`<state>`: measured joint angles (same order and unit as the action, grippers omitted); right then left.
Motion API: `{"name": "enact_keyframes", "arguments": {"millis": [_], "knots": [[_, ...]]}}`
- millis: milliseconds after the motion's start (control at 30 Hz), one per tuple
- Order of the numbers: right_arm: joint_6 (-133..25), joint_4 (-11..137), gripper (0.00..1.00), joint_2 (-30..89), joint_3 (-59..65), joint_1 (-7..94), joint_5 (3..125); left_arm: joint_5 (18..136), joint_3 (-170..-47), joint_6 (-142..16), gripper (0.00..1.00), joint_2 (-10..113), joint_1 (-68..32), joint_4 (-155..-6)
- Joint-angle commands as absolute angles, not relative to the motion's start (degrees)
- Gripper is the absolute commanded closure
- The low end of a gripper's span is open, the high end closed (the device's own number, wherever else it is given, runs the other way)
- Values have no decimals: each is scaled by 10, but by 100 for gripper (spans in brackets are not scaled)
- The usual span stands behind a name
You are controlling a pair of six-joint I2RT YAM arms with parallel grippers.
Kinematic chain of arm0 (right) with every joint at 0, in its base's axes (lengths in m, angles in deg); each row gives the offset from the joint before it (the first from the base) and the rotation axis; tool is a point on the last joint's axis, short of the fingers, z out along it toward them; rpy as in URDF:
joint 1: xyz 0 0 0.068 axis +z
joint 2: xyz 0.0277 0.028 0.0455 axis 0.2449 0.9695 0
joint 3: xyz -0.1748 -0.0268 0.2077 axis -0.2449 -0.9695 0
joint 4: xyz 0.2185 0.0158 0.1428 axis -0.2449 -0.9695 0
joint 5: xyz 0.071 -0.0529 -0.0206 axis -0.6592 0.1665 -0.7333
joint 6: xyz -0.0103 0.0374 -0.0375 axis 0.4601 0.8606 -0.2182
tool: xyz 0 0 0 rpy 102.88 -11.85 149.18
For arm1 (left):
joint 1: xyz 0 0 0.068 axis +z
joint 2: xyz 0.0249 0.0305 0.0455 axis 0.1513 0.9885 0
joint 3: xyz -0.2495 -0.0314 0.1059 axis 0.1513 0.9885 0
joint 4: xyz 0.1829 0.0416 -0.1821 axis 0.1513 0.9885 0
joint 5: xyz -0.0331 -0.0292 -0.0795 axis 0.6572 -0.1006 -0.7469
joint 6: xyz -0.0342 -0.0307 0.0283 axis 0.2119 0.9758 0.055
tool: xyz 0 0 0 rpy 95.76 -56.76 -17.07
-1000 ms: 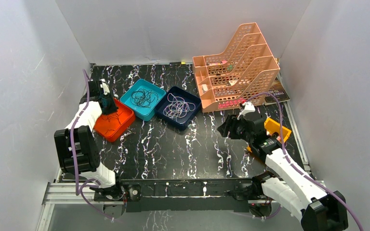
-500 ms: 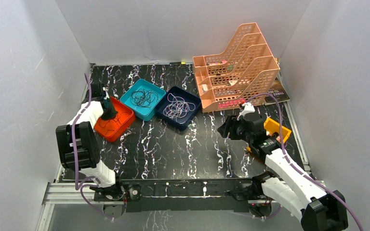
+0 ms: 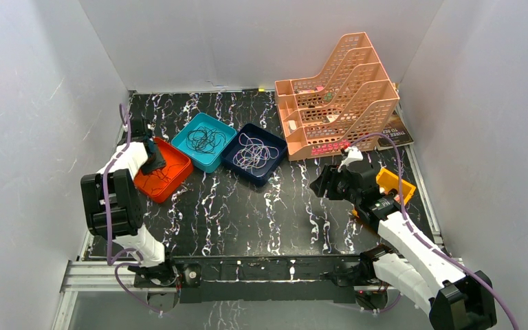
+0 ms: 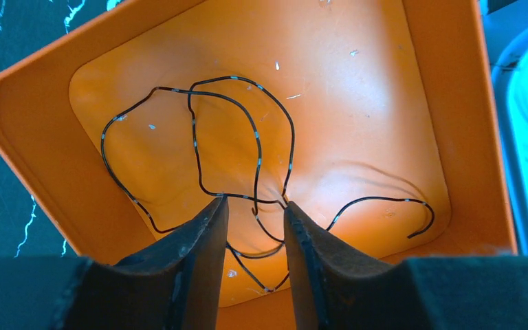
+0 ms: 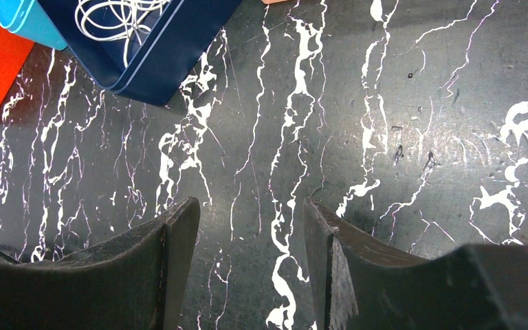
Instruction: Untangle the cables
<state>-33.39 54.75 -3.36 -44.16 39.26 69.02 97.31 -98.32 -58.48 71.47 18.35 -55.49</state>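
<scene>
Top view, progress: Every cable I can see is already in a tray. A dark strand is in the orange tray [image 3: 173, 177], black cables [image 3: 204, 139] are in the teal tray [image 3: 189, 127], and whitish cables [image 3: 253, 152] are in the navy tray [image 3: 242, 172]. I judge the sorting far along. The teal and navy loads are looped over themselves, so some separating may be left.
Top view, hands: The left hand [image 3: 152, 152] hangs over the orange tray's far corner. The right hand [image 3: 320, 184] is well apart from all three trays, over the marbled surface [image 3: 247, 213].
Left wrist view, cable: The dark cable [image 4: 293, 148], marked with pale bands, lies in loose loops on the tray floor [image 4: 27, 137].
Left wrist view, hand: The left hand [image 4: 254, 203] has its fingers a little apart. A strand runs across the gap between the tips, and nothing is pinched.
Right wrist view, hand: The right hand [image 5: 251, 206] is spread wide and holds nothing, with bare surface below it.
Right wrist view, cables: The whitish ones [image 5: 117, 17] are far ahead to its left, in the navy tray [image 5: 172, 48].
</scene>
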Motion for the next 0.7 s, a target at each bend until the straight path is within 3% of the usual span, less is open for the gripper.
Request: {"name": "enact_keyframes", "arguments": {"millis": [0, 367, 567, 667], "knots": [[-335, 568, 35, -39, -427, 389, 688, 972, -994, -583, 64, 653, 187, -563], [-346, 551, 34, -85, -413, 390, 729, 943, -972, -615, 37, 494, 185, -573], [-391, 532, 26, -118, -373, 390, 767, 805, -936, -621, 32, 395, 160, -588], [-430, 514, 22, -123, -338, 390, 774, 787, -907, -646, 29, 341, 91, -585]]}}
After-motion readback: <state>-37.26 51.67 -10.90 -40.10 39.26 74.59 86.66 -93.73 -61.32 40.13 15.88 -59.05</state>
